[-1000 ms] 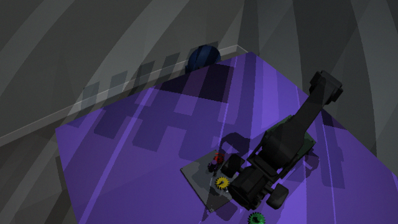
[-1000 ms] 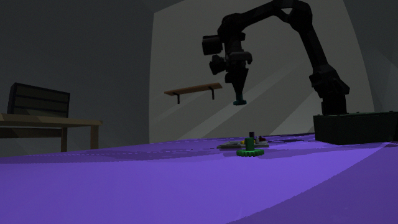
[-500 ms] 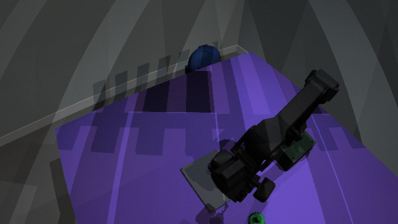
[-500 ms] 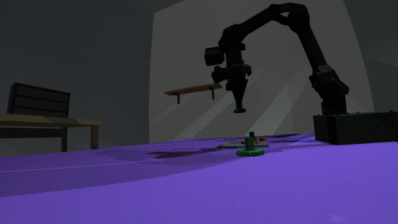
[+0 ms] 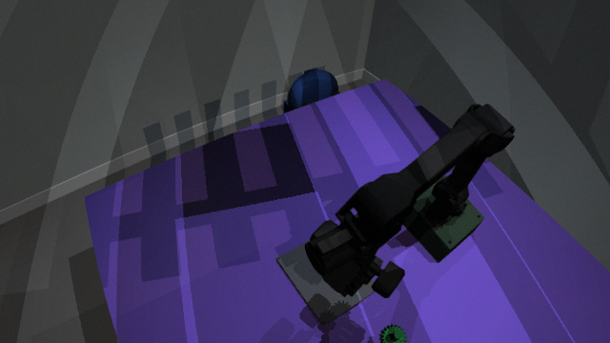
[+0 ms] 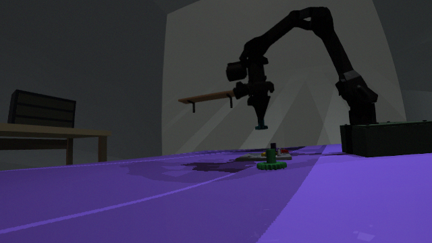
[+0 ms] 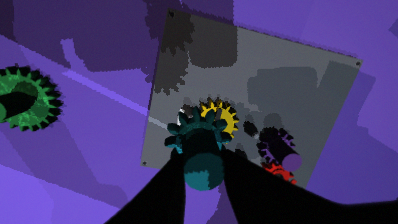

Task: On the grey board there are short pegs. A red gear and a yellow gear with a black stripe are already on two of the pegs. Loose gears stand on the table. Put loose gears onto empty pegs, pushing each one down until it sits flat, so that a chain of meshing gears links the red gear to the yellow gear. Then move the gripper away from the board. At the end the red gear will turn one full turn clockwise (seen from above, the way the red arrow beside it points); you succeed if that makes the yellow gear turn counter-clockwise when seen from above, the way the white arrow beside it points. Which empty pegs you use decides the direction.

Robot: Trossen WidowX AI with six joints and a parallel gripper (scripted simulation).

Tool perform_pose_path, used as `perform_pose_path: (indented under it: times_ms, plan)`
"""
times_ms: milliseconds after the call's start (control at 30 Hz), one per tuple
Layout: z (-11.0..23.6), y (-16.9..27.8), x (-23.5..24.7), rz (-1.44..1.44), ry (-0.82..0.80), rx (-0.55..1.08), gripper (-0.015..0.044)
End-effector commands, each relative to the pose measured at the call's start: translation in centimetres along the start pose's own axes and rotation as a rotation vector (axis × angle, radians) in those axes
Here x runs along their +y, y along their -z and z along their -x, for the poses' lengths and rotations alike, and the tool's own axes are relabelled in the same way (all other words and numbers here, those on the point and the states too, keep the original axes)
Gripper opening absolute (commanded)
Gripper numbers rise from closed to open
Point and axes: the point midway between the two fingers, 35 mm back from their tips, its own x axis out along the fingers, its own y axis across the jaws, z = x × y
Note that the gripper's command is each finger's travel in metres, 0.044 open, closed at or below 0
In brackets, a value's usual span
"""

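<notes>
My gripper is shut on the teal gear, held upright in the air above the grey board. In the wrist view the teal gear partly covers the yellow gear and the white arrow. A purple gear with a tall handle is on the board, close beside the red gear; their meshing is unclear. Shadows and the held gear obscure the empty pegs. A loose green gear stands on the table off the board.
The arm's green base box stands on the purple table. The arm hides much of the board in the top view. The purple gear's handle rises above the board. Dark shadows cross the board and table.
</notes>
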Motion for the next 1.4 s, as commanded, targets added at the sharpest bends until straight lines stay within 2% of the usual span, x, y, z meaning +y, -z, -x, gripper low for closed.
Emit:
perform_pose_path:
  times_ms: [0, 800, 1033, 1367]
  plan:
    - [-0.7, 0.5, -0.9, 0.002, 0.003, 0.007, 0.0]
    - [-3.8, 3.5, -6.2, 0.0, 0.013, 0.003, 0.0]
    - [-3.8, 3.7, -6.5, 0.005, 0.014, 0.003, 0.0]
    - [-3.7, 3.7, -6.5, 0.229, 0.013, 0.005, 0.0]
